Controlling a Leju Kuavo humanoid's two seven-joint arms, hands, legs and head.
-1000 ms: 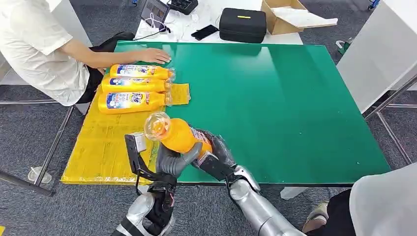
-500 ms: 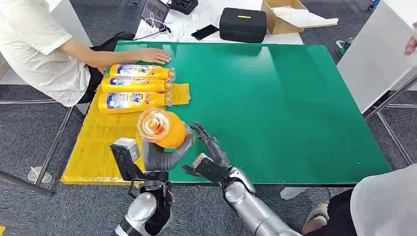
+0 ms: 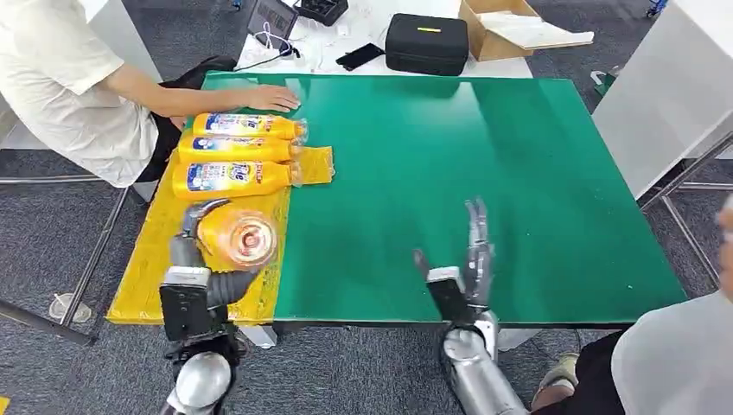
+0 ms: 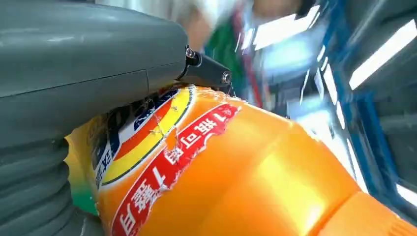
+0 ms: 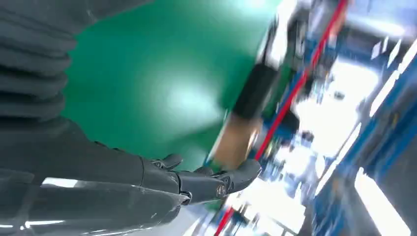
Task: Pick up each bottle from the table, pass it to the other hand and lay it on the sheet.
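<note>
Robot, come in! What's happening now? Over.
Left robot hand holds orange bottle over yellow sheet. Right robot hand open, empty. Three bottles already down; landing spot free.

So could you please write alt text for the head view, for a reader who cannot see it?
The robot's left hand holds an orange bottle over a yellow sheet on a green table, near three bottles already lying there. Its right hand is open over the table, and a seated person rests a hand on the far edge.

The left robot hand hides part of its orange bottle; the right wrist view's background is blurred.
</note>
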